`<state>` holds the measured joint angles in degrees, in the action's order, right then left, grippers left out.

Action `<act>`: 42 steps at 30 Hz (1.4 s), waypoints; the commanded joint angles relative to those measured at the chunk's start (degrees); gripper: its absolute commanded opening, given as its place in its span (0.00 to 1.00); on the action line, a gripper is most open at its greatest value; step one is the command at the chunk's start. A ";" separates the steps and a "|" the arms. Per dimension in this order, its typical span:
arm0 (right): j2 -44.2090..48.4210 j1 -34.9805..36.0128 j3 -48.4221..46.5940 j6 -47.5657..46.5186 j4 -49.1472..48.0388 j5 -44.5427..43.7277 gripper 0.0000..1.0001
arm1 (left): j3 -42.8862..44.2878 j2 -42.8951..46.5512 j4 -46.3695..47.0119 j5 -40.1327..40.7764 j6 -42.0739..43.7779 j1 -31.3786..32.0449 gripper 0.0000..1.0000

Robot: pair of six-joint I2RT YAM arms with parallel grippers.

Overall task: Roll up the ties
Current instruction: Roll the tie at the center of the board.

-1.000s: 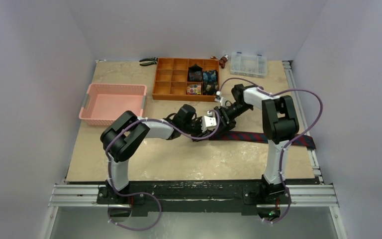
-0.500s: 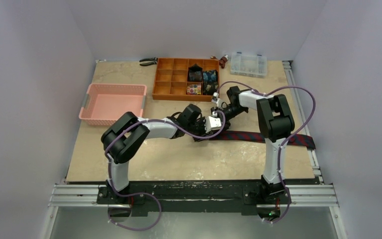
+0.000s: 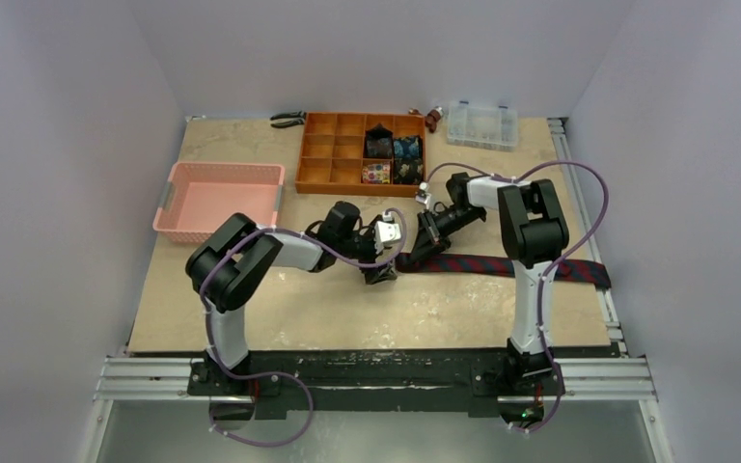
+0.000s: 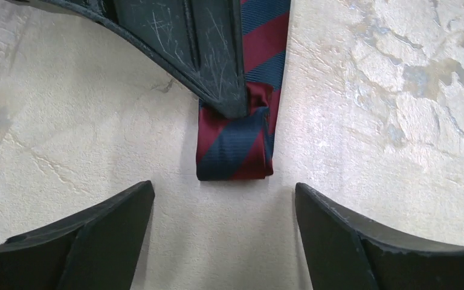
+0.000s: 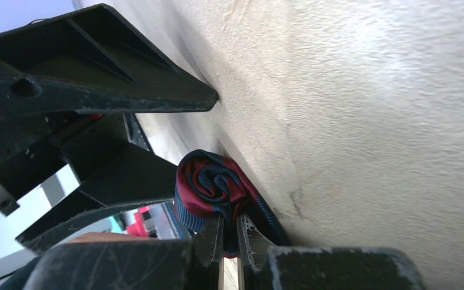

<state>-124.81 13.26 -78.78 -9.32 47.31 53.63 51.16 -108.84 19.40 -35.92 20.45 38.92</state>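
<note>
- Right hand (image 5: 231, 232) is clamped on the rolled end of the striped tie (image 4: 235, 148), near the middle of the surface (image 3: 280, 299).
- The tie's unrolled length lies flat, running toward the right edge.
- Left hand (image 4: 223, 199) is spread wide, with its fingers just short of the roll and not touching it.

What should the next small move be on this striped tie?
Probably twist the right tool to wind another turn: it is shut on the rolled end of the striped tie, the left tool stands open clear of it, and most of the tie lies flat.
</note>
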 commanded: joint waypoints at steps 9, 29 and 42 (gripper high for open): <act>-5.01 -0.94 -2.31 -11.75 1.75 -2.64 0.00 | 2.59 -8.91 4.81 3.18 3.91 5.33 0.81; 1.10 0.63 -6.02 -12.17 10.97 4.26 0.00 | 2.06 -3.55 -14.63 8.65 6.52 6.35 0.24; -2.27 1.32 -0.75 -9.43 0.39 -10.79 0.00 | -2.81 3.91 -3.78 1.26 -0.74 4.57 0.54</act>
<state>-127.33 14.72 -81.17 -17.37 53.93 54.83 50.48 -107.59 18.85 -32.38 22.48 44.51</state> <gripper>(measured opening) 0.030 0.546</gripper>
